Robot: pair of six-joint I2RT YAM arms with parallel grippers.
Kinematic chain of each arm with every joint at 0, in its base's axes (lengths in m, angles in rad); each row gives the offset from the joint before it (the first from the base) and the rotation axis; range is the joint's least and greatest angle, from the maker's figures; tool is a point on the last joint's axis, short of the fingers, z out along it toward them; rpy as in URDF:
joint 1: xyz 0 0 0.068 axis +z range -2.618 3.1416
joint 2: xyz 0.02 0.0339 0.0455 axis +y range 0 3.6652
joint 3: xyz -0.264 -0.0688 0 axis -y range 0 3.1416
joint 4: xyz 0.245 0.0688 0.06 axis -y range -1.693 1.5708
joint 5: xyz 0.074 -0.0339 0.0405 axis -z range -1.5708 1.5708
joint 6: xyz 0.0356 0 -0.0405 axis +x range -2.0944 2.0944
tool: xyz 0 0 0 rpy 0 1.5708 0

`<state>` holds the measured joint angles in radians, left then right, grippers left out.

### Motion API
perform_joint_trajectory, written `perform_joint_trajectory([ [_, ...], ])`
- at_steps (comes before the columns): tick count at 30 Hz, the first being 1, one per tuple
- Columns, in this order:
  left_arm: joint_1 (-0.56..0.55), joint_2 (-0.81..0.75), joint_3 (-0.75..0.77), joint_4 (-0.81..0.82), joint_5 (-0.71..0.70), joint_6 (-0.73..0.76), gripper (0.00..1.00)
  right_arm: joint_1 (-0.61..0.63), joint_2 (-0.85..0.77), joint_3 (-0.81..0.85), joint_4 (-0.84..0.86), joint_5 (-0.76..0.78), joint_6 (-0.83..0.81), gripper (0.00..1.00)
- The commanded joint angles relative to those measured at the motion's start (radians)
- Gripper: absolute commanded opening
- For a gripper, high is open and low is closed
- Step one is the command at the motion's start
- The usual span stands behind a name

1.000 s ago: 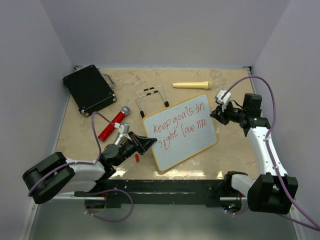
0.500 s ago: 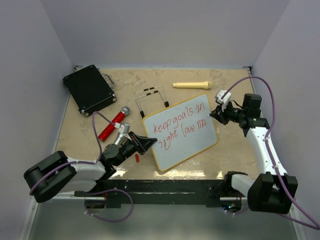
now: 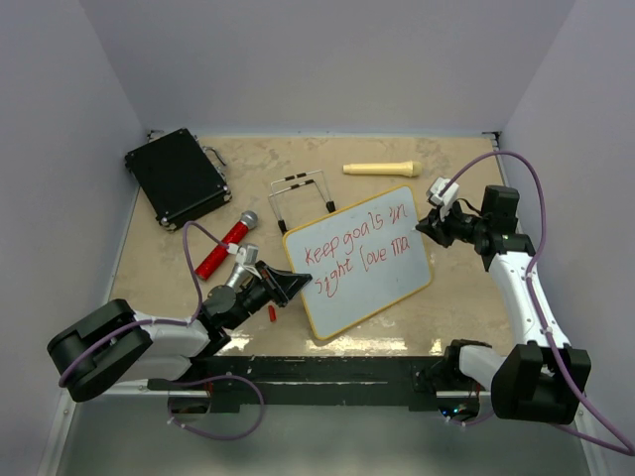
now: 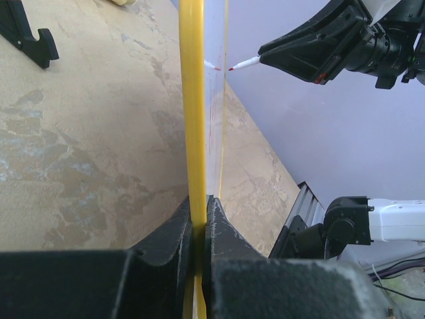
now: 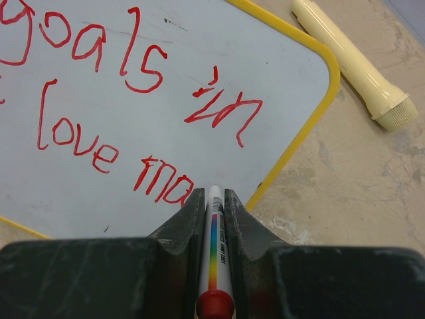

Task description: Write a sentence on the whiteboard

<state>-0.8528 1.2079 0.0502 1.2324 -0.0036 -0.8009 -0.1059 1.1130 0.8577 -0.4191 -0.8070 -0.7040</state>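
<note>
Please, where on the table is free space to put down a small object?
Bare tabletop lies between the whiteboard and the right arm, and by the far wall between the black case and the cream handle. Left of the whiteboard is crowded: wire stand, red microphone, red cap and the left hand.

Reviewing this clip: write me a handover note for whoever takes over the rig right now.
Left end effector: shut on the yellow frame of the whiteboard, holding its near-left edge.
Right end effector: shut on the marker, with its tip at the board just past "ma".
Done: the sentence reads "Keep goals in sight love ma" in red, in two lines.
Left: the last word looks unfinished. Probably complete it, then lift the marker and release the board.
</note>
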Motion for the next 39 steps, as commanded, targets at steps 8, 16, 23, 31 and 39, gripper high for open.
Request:
perform_joint_trajectory([
  [8,0.003,0.015,-0.059,0.079,0.019,0.048,0.00,0.000,0.013,-0.006,0.034,-0.031,0.012,0.00],
  [16,0.003,0.022,-0.056,0.082,0.020,0.048,0.00,0.006,0.008,-0.019,0.074,-0.026,0.043,0.00],
  [23,0.003,0.036,-0.058,0.093,0.030,0.045,0.00,0.018,0.002,-0.040,0.111,-0.018,0.066,0.00],
  [31,0.004,0.036,-0.058,0.091,0.030,0.046,0.00,0.022,0.047,-0.013,0.031,0.006,0.011,0.00],
  [39,0.003,0.036,-0.056,0.090,0.025,0.046,0.00,0.021,0.079,0.014,-0.135,-0.014,-0.123,0.00],
])
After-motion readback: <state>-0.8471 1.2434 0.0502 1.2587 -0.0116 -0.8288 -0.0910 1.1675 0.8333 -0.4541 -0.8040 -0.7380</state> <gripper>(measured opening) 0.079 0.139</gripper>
